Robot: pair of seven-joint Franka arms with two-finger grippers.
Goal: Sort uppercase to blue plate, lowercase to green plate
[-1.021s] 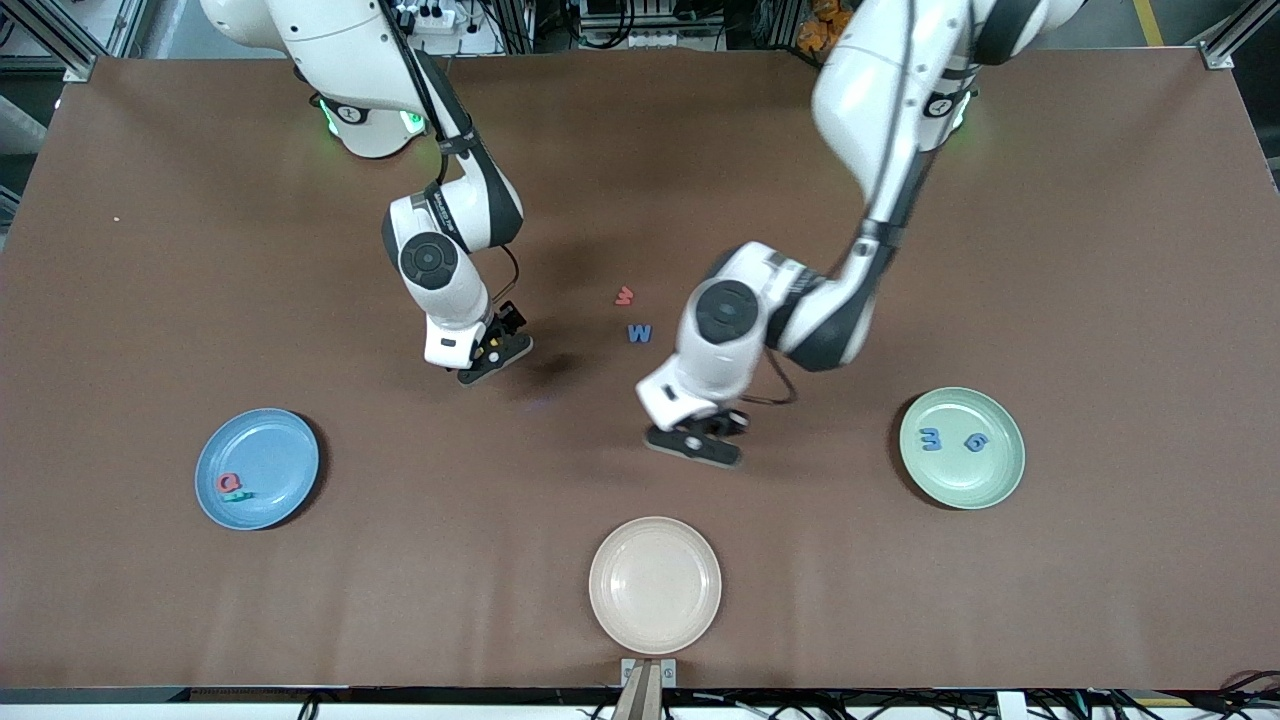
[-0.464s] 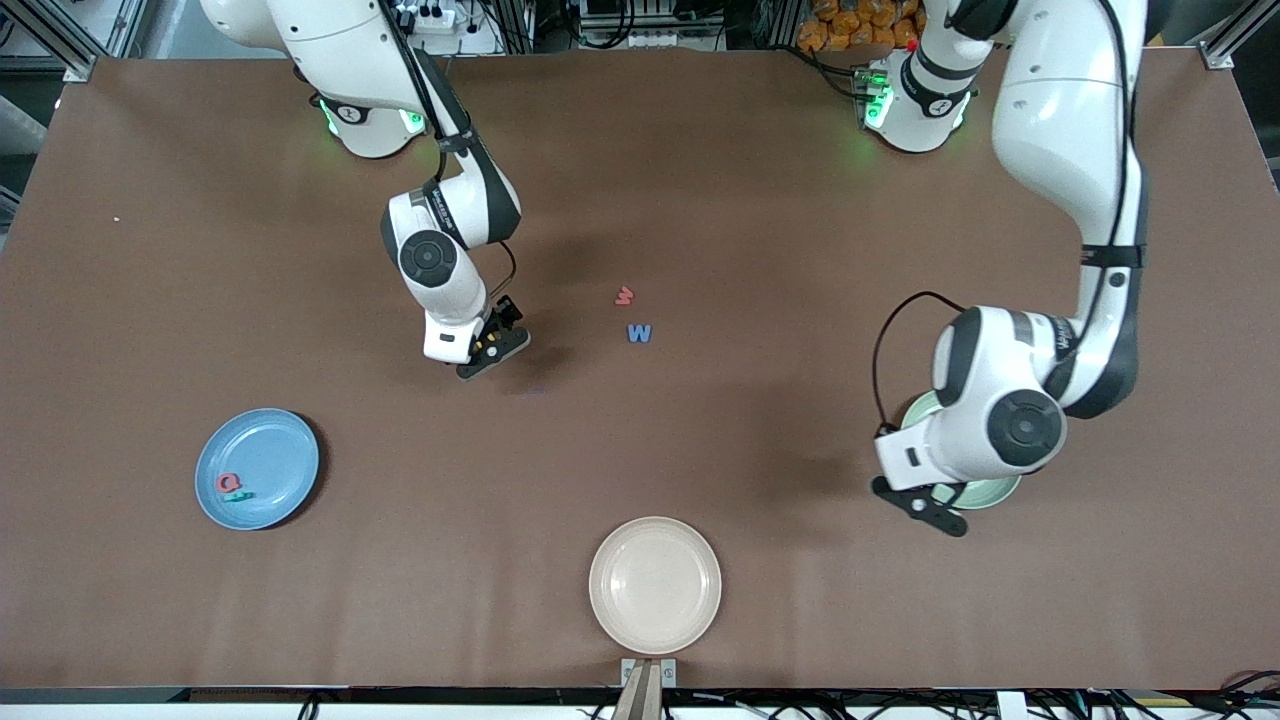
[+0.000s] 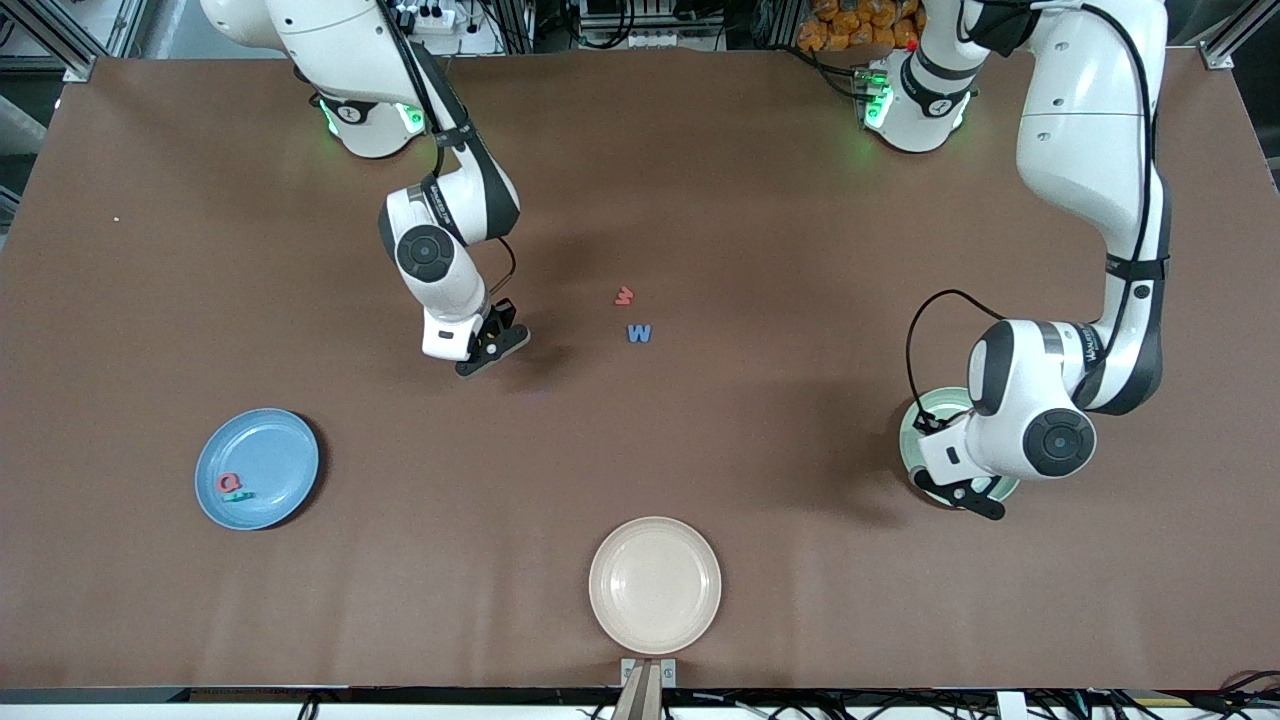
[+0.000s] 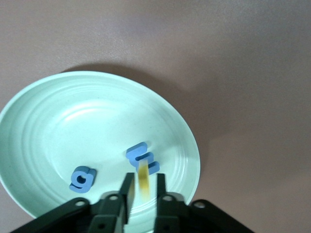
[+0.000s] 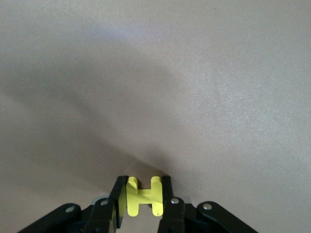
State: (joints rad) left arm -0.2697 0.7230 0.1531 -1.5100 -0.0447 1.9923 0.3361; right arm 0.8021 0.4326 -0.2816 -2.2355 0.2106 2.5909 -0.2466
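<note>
Your right gripper (image 5: 142, 194) pinches the small yellow foam letter H (image 5: 143, 198) low over bare brown table (image 3: 700, 180). Your left gripper (image 4: 143, 187) hangs over the pale mint-green round plate (image 4: 29, 126), its fingers slightly parted beside a blurred small yellow foam letter (image 4: 144, 178); two blue foam letters (image 4: 142, 156) lie in that plate.

Right tool (image 5: 141, 196) clamped; left tool (image 4: 144, 187) parting

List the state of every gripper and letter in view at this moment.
left gripper: fingers open, over the green plate
small yellow hooked letter: loose between those fingers, blurred
blue g: lying in green plate
blue m: lying in green plate
right gripper: shut on yellow H, low over the table
red Q: in blue plate
teal R: in blue plate
red w: on table, unsorted
blue W: on table, unsorted
</note>
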